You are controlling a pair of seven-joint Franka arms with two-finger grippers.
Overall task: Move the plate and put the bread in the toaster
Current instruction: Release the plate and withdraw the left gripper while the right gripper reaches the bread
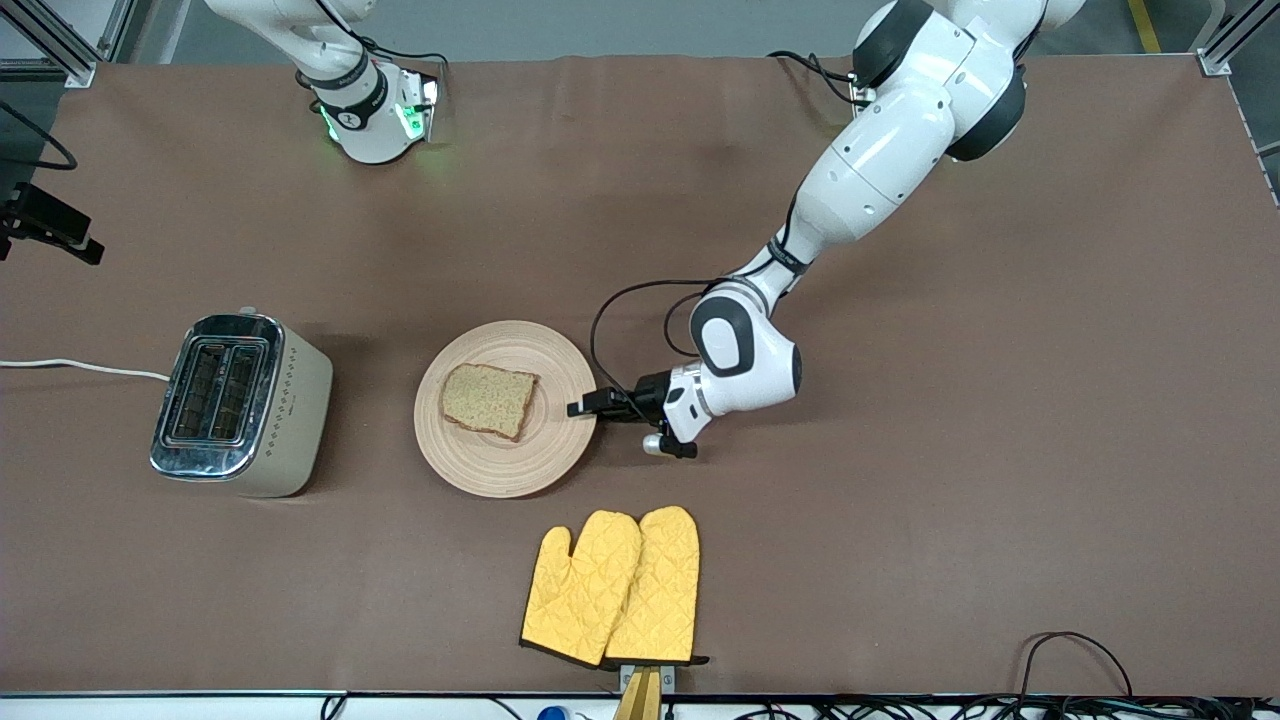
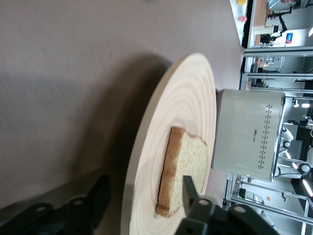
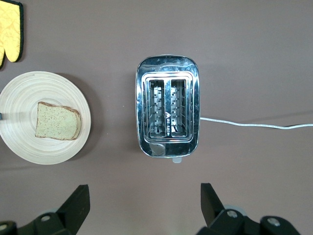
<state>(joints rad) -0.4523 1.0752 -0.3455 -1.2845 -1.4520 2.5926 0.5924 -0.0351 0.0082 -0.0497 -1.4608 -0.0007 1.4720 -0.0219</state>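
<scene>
The round light-wood plate (image 1: 500, 465) lies mid-table with the brown bread (image 1: 488, 400) slice flat on it. My left gripper (image 1: 582, 408) is low at the plate's rim on the side toward the left arm's end. In the left wrist view the plate (image 2: 161, 142) rim runs between the left gripper's (image 2: 145, 185) open jaws, one finger outside it over the bare table and one over the plate near the bread (image 2: 183, 176). The cream and chrome toaster (image 1: 238, 403) stands beside the plate toward the right arm's end, slots empty. My right gripper (image 3: 142, 193) hangs open high over the toaster (image 3: 167, 112), waiting.
Two yellow oven mitts (image 1: 615, 585) lie nearer the front camera than the plate, at the table's edge. The toaster's white cord (image 1: 80, 368) trails off toward the right arm's end of the table. Brown tabletop (image 1: 1000, 450) surrounds everything.
</scene>
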